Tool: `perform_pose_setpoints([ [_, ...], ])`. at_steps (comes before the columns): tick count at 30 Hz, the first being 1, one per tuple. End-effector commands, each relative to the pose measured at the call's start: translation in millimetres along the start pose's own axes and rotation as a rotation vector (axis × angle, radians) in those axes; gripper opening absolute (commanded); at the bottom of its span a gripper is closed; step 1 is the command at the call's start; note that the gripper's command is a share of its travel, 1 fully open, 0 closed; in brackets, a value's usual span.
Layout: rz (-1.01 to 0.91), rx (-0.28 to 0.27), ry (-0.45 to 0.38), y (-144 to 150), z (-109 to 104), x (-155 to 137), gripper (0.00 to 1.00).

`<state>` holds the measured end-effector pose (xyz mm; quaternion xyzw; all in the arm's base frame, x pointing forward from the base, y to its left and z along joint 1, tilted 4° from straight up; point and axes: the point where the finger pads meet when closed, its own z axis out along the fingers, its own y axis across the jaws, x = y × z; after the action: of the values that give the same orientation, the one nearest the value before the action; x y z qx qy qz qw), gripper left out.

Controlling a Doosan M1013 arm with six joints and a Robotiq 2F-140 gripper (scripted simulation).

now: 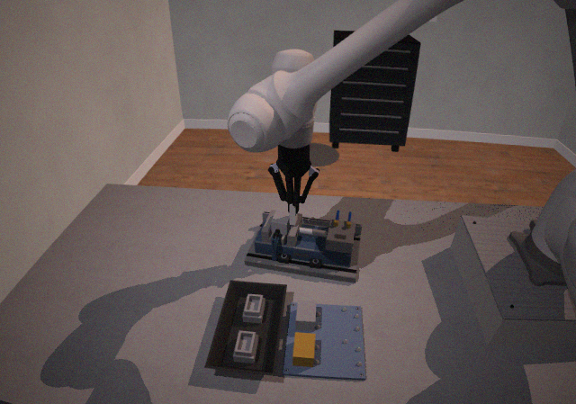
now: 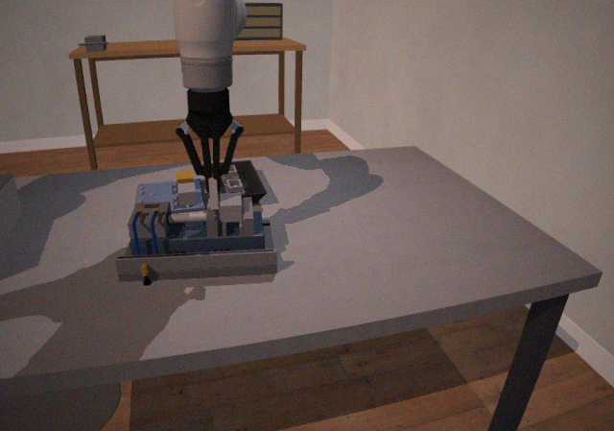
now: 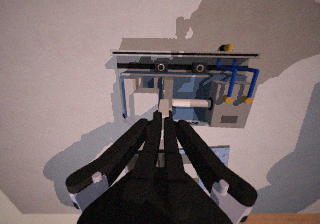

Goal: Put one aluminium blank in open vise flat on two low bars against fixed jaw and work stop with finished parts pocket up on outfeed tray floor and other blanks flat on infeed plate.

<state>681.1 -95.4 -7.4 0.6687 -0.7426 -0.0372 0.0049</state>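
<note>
My gripper (image 1: 292, 207) (image 2: 213, 175) (image 3: 164, 105) is shut and empty, pointing down just above the moving jaw (image 1: 292, 236) (image 2: 213, 226). A pale aluminium blank (image 1: 280, 226) (image 2: 230, 208) (image 3: 145, 105) is in the vise opening, between moving jaw and fixed jaw (image 1: 265, 228) (image 2: 247, 218). Its underside, the bars and its contact with the stop are hidden. Another aluminium blank (image 1: 305, 311) and a brass blank (image 1: 304, 349) (image 2: 184, 176) are apart on the blue infeed plate (image 1: 332, 360) (image 2: 158, 188). Two finished parts, one (image 1: 253, 308) behind the other (image 1: 245, 346), lie pocket up in the outfeed tray (image 1: 221, 332) (image 2: 255, 180).
The hose block (image 1: 341, 239) (image 2: 149, 223) (image 3: 232, 111) stands at the other end of the piston rod (image 3: 192, 103). A dark blue stop bracket (image 1: 276, 246) rises at the vise's plate side. Small pins stand on the infeed plate. The tray adjoins the plate.
</note>
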Motion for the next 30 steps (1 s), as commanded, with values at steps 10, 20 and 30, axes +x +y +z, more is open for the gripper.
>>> perform_pose_setpoints([
  [10,-0.003,0.004,-0.001,-3,-2,-2,0.0],
  [20,-0.003,0.004,-0.001,3,-2,-2,0.0],
  [30,-0.003,0.004,-0.001,8,-2,-2,0.0],
])
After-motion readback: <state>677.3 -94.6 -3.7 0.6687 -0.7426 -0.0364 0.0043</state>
